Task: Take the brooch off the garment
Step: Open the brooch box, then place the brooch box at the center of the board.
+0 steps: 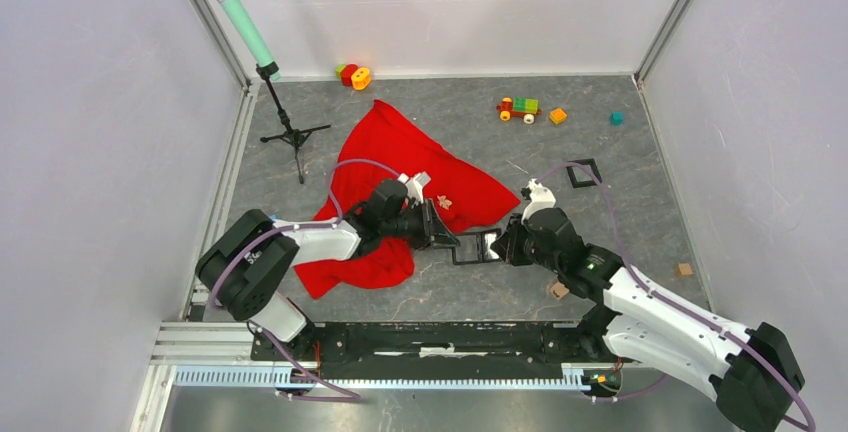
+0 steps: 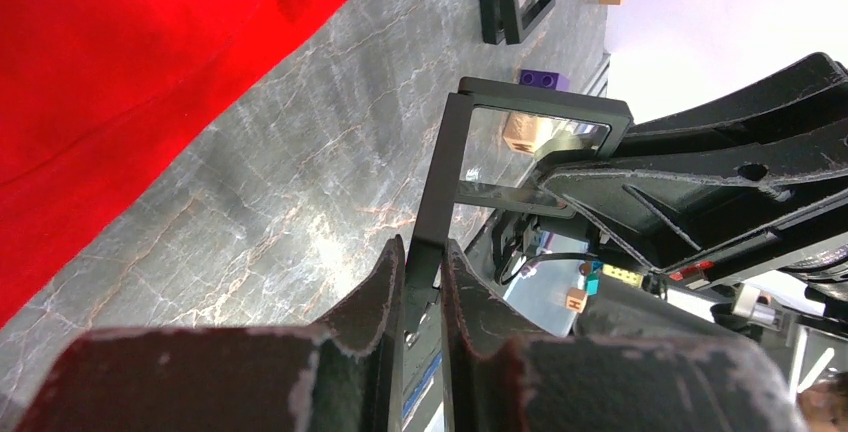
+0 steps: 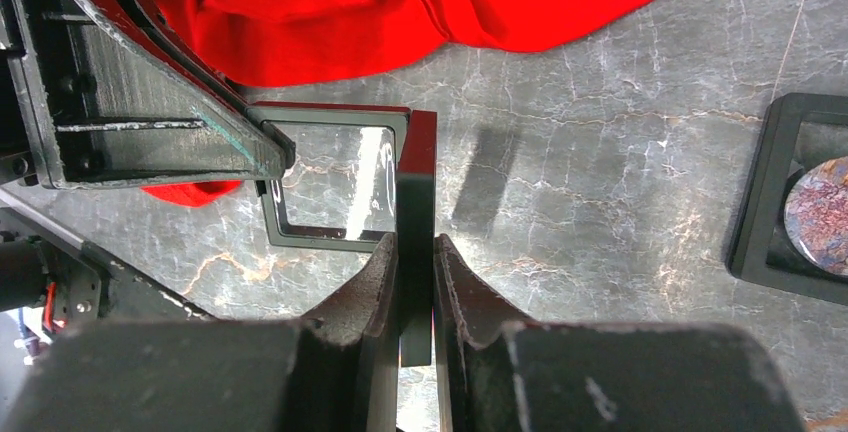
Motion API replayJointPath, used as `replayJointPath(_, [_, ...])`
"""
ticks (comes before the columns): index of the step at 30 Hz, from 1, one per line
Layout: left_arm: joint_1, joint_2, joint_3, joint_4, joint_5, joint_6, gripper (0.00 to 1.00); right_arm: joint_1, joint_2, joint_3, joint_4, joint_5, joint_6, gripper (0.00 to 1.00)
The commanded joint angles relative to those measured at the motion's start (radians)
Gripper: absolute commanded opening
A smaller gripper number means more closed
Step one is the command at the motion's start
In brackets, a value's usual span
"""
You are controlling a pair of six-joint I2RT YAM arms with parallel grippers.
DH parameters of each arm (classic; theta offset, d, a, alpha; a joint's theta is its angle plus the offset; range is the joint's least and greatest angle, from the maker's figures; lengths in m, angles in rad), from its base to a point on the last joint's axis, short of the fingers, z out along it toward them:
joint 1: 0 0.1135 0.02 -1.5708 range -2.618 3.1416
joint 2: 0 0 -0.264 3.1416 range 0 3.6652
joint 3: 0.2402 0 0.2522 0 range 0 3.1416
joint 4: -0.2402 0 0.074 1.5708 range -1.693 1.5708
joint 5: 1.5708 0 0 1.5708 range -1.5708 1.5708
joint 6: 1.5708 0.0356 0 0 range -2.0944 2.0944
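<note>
Both arms meet over one partly open black hinged case of two square frames (image 1: 470, 260) with clear panes, just below table centre. The left gripper (image 2: 424, 252) is pinched tight on one side bar and the right gripper (image 3: 415, 252) is clamped on the opposite bar, so the case hangs between them, lifted off the marble table (image 1: 640, 152). Likely reason for the two-sided hold: a handover, or pulling the case apart to open it further as a place for the ornament; cannot tell which. The brooch (image 1: 445, 201), tiny and pale, sits on the red garment (image 1: 400, 152) at about 11 o'clock from the case, near the left arm's wrist and touched by neither gripper. Whether it is pinned on is too small to tell. The garment is spread flat from centre toward 11 o'clock, its near fold under the left arm. A second black tray (image 3: 765, 192) holding a mottled disc (image 3: 822, 202) lies at 3 o'clock in the right wrist view. Judged: removal not yet started.
</note>
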Motion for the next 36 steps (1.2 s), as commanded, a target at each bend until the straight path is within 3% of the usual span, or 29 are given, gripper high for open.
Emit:
replayJointPath(1, [-0.002, 0.053, -0.026, 0.222, 0.057, -0.121, 0.02, 0.009, 0.044, 0.023, 0.019, -0.041, -0.023, 0.09])
replayJointPath(13, [-0.008, 0.249, -0.092, 0.513, 0.072, -0.245, 0.02, 0.066, 0.155, 0.118, -0.112, 0.048, -0.071, 0.05])
replayJointPath(24, [-0.011, 0.324, -0.078, 0.471, 0.041, -0.195, 0.02, 0.167, 0.296, 0.183, -0.155, 0.140, -0.076, 0.06])
replayJointPath(36, [-0.011, 0.359, -0.041, 0.351, 0.024, -0.114, 0.02, 0.178, 0.397, 0.181, -0.161, 0.118, -0.108, 0.05])
